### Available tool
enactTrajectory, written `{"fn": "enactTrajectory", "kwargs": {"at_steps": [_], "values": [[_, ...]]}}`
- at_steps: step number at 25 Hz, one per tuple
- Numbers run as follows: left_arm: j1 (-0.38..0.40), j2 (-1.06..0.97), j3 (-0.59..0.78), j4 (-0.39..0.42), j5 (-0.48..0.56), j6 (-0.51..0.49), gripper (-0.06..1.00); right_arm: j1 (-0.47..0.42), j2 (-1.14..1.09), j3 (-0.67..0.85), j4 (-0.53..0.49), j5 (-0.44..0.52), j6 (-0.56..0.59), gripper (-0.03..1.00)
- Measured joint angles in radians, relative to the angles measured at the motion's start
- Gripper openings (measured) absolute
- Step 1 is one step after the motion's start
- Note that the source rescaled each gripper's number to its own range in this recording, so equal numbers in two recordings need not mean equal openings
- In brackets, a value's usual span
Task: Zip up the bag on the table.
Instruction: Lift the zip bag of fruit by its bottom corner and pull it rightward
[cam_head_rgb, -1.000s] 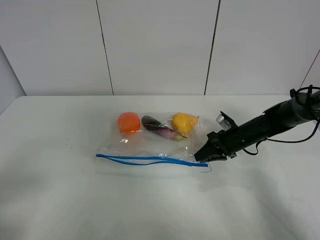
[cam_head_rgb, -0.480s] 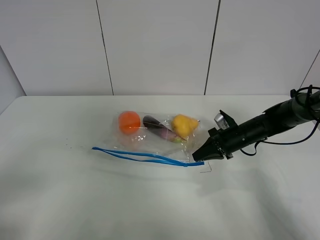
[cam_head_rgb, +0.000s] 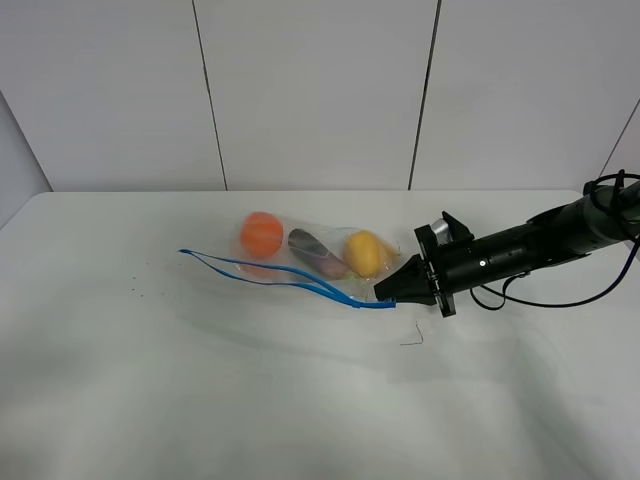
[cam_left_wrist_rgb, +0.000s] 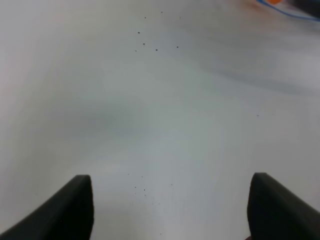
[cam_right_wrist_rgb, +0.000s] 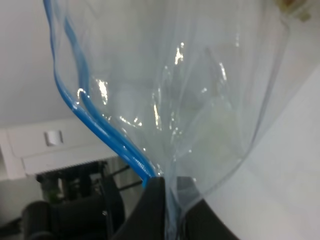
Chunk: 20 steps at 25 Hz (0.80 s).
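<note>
Bag: clear and crinkly, in the middle of the high picture. It looks raised off the table at its right end, and a soft shadow lies below it.
Zipper: a blue strip along the near edge. Its two sides gape apart toward the left, so the bag is not shut.
Inside: an orange, an eggplant and a pear in a row, left to right.
Right gripper: its jaws are pressed together on the right end of the zipper — it holds the whole bag by that one corner.
Left gripper: its jaws stand wide apart with only bare table between them. The bag is just a blur at the top right of its picture.
What could go wrong: the fruit is heavy, so I think the thin plastic could slip out of the pinch. If the bag tips more, the orange could roll out of the open mouth. With only one holder, the bag may slide along instead of zipping.
Writing: none that can be read — no brand, no label.
</note>
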Motion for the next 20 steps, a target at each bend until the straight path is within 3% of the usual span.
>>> {"fn": "enactTrajectory", "kwargs": {"at_steps": [20], "values": [[0.000, 0.000, 0.000, 0.000, 0.000, 0.000, 1.00, 0.000, -0.120, 0.000, 0.001, 0.000, 0.064, 0.01]]}}
